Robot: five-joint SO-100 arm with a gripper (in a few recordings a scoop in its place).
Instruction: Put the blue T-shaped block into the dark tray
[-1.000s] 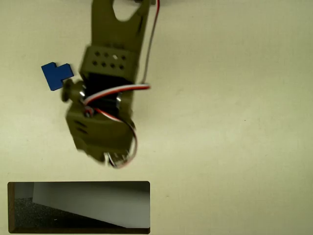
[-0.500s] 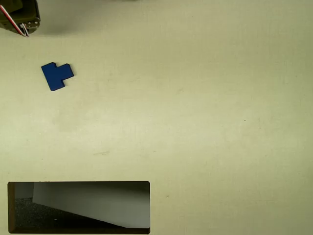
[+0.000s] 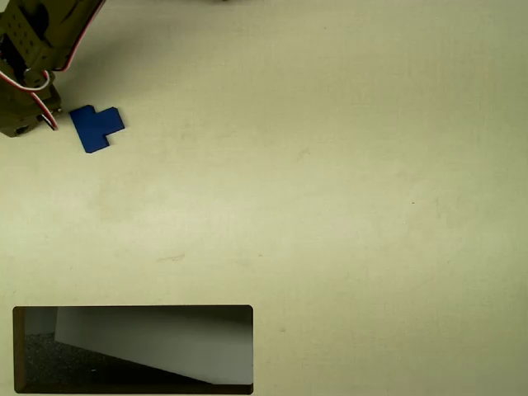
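Observation:
The blue T-shaped block lies flat on the pale table at the upper left of the overhead view. My olive-green arm comes in from the top left corner, with red and white wires along it. Its lower end sits just left of the block, close to it or touching its left edge. The arm's body hides the fingers, so I cannot tell whether they are open or shut. The dark tray is at the bottom left, far below the block, with a black speckled floor and a pale grey slanted panel inside.
The pale table surface stretches bare to the right and between the block and the tray. The tray's lower rim runs close to the picture's bottom edge.
A second ago the arm hung over the table right of the block. It then swung away to the top left corner and has now come down beside the block's left edge. The block has not moved.

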